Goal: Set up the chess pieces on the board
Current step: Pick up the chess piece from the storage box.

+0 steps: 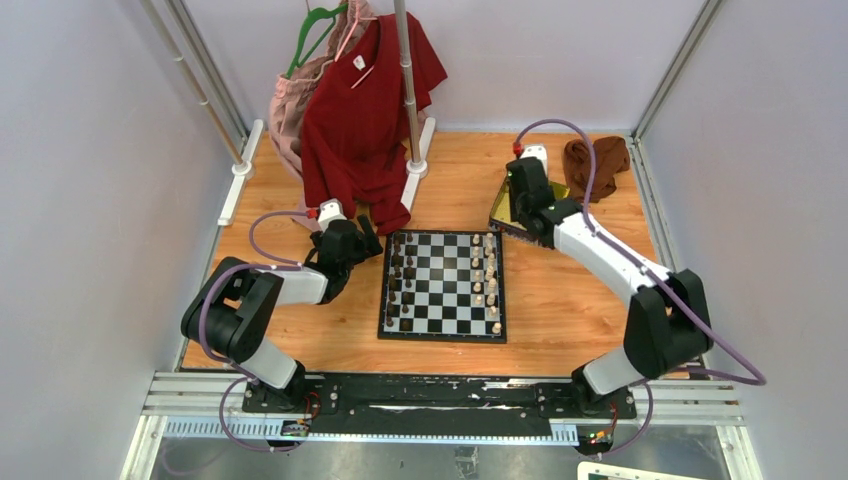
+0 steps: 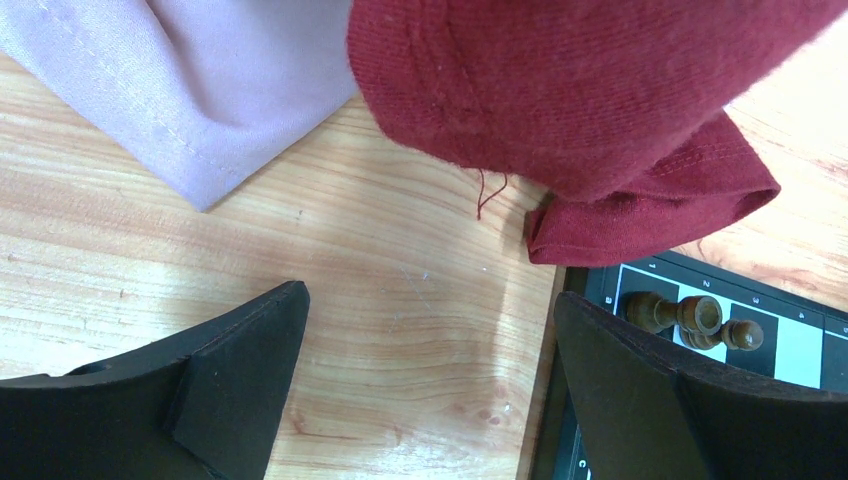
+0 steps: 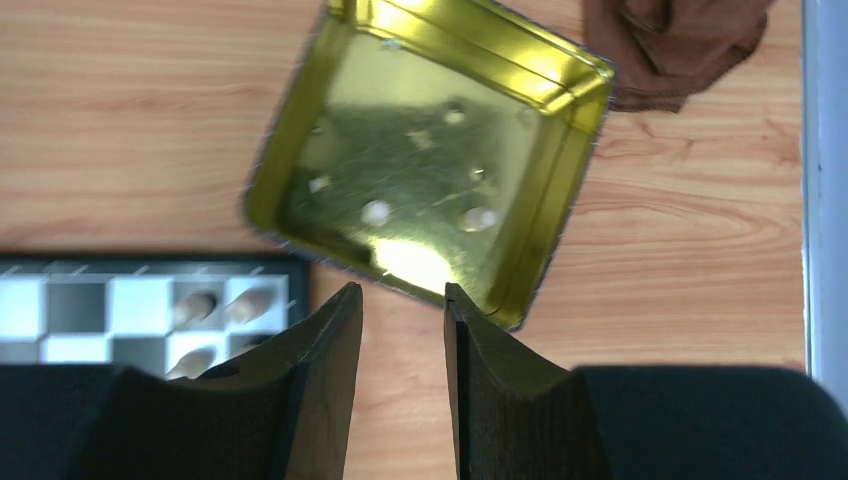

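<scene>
- The board (image 1: pixel 442 286) lies flat in the middle of the wooden table (image 1: pixel 560 300), closer to its near edge than to its far edge.
- Dark chess pieces (image 1: pixel 402 280) stand in rows along the board's left edge, and light chess pieces (image 1: pixel 485 280) stand along its right edge. The middle squares are bare.
- The left gripper (image 1: pixel 368 240) is at the board's far-left corner. Its wrist view shows the jaws spread wide (image 2: pixel 430 300) over bare wood with nothing between them, and two dark pieces (image 2: pixel 690 315) just past the right finger.
- The right gripper (image 1: pixel 522 200) hangs beside the board's far-right corner, over the near edge of a gold tin (image 3: pixel 400 110). Its jaws stand parted by a narrow gap (image 3: pixel 403 295) and grip nothing.
- Pale spots show on the tin's floor, and I cannot tell whether they are pieces or reflections.
- A crumpled brown cloth (image 1: pixel 595 160) lies near the table's far-right corner, just beyond the tin.
- A red shirt (image 1: pixel 365 110) and a pink garment (image 1: pixel 295 100) hang from a rack at the far edge. The shirt's hem reaches down to the board's far-left corner.
</scene>
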Tool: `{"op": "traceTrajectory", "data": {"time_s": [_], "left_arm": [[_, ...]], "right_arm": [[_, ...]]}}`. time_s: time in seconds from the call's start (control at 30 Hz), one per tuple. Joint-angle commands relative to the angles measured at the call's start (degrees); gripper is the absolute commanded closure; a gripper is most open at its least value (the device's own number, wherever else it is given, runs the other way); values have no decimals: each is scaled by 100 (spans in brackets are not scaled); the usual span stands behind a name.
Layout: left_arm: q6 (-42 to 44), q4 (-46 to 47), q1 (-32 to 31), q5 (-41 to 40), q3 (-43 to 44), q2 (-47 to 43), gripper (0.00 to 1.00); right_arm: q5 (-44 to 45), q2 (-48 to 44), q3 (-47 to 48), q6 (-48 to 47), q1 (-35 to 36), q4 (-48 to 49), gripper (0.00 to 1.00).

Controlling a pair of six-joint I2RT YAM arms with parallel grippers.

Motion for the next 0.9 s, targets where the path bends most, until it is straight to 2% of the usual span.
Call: {"op": "traceTrajectory", "data": {"time_s": [0.0, 0.37, 0.87], "left_arm": [[-95, -205, 37, 131, -133, 109, 0], [-66, -197, 37, 145, -125, 115, 0], [-60, -188, 37, 149, -94, 169, 0]], "right_arm": [[-401, 538, 295, -22, -763, 122, 60], [-1001, 1712, 590, 178, -1560, 229, 60], [-1283, 2214, 578, 277, -1857, 349, 61]]}}
